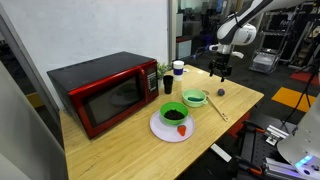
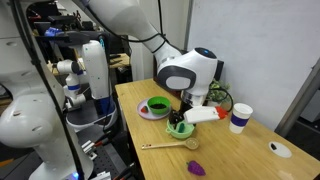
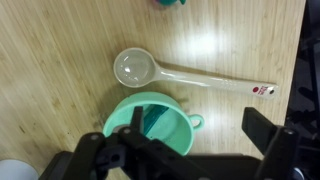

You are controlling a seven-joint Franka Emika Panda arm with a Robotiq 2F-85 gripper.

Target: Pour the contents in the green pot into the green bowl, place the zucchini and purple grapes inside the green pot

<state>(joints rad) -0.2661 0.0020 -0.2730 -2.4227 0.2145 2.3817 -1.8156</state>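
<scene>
Far left in an exterior view, a red microwave point(image 1: 105, 95) on the wooden table point(image 1: 120, 150), with a black cup point(image 1: 167, 86) just right of it. Next, a white plate point(image 1: 157, 127) carrying the green bowl point(image 1: 174, 114), contents dark and too small to name, and a small red piece point(image 1: 182, 130) beside the bowl. Further right, the green pot point(image 1: 194, 100) on bare wood; in the wrist view a teal shape point(image 3: 155, 120) inside it, too blurred to identify, near rim cut off by the gripper body. Beside the pot, a pale spoon point(image 1: 215, 108). Then the purple grapes point(image 1: 219, 92), only a dark speck. Above them, the gripper point(image 1: 222, 70), fingers point(image 3: 270, 145) spread wide, gripping nothing.
</scene>
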